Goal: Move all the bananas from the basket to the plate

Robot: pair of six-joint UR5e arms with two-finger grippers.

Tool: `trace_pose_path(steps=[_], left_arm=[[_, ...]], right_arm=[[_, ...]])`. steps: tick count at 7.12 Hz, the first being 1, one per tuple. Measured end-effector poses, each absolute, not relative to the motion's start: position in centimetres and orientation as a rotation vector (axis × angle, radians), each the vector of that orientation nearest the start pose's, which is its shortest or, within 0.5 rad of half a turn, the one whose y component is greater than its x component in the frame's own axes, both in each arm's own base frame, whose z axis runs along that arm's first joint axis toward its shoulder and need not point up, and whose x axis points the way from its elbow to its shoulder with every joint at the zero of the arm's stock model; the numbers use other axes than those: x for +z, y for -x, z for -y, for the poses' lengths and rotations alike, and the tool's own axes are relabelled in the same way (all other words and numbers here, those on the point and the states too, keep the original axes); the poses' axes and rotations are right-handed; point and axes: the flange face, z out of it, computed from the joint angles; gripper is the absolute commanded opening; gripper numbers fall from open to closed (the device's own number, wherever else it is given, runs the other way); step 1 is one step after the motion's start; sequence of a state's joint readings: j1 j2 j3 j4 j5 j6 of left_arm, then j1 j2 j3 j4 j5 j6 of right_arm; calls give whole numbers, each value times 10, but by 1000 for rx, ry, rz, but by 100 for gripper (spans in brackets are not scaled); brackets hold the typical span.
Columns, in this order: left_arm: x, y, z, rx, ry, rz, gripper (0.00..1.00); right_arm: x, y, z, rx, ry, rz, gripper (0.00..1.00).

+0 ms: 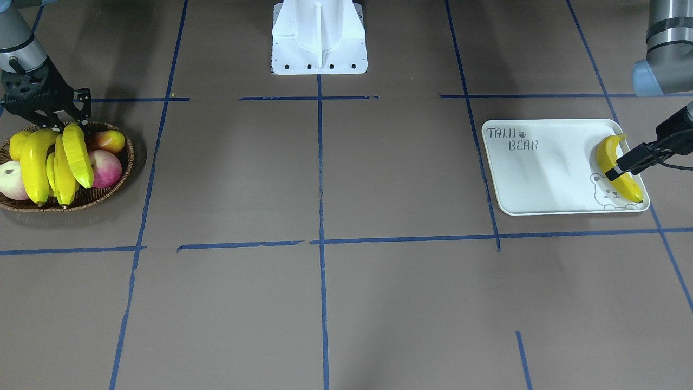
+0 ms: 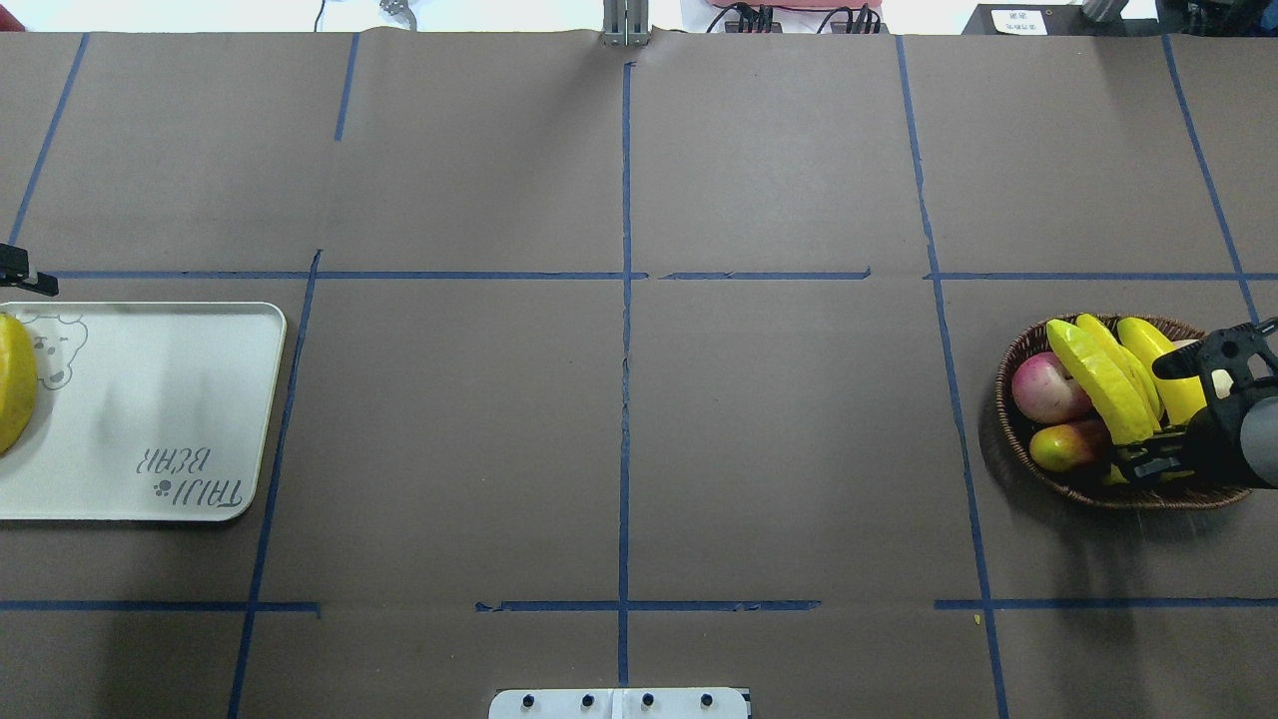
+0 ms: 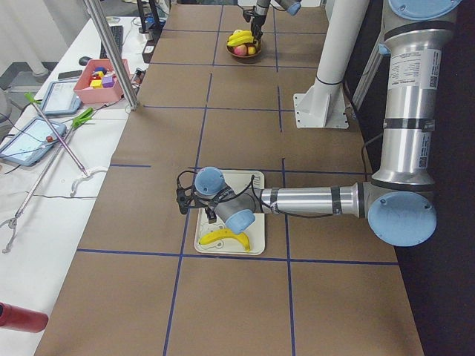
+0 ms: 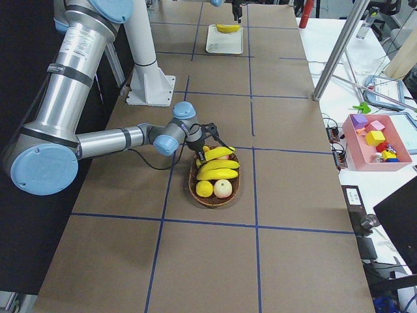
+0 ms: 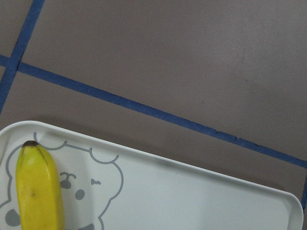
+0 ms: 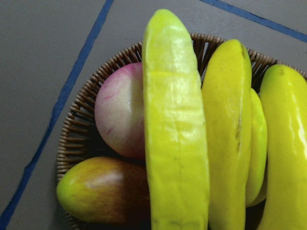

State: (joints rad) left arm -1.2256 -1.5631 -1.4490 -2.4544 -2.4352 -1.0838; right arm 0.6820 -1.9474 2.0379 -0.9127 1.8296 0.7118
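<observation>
The oval wicker basket [image 1: 129, 169] holds bananas [image 1: 35, 162] lying side by side, with a ridged yellow banana [image 1: 76, 154] resting on top. My right gripper [image 2: 1180, 409] is closing over the basket's robot-side end, its fingers on either side of the yellow fruit. In the right wrist view the bananas [image 6: 230, 124] fill the middle and right of the frame. One banana [image 1: 606, 153] lies on the white plate [image 1: 541, 179] beside the bear drawing. My left gripper [image 1: 617, 170] is open above that banana and holds nothing. The left wrist view shows the banana [image 5: 38, 191] lying free.
The basket also holds a pink apple [image 1: 105, 168], a pale apple [image 1: 10, 181], a reddish-yellow fruit [image 1: 111, 141] and a yellow pear [image 1: 18, 143]. The robot's white base [image 1: 319, 38] stands at the middle back. Blue tape lines cross the brown table.
</observation>
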Motion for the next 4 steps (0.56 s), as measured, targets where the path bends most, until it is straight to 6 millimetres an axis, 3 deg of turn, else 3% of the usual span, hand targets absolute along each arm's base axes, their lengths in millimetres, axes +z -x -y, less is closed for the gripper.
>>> trace_pose_path(steps=[4], left_arm=[[608, -116, 492, -323, -14, -1103, 100]], right_arm=[[487, 189, 327, -224, -330, 814, 0]])
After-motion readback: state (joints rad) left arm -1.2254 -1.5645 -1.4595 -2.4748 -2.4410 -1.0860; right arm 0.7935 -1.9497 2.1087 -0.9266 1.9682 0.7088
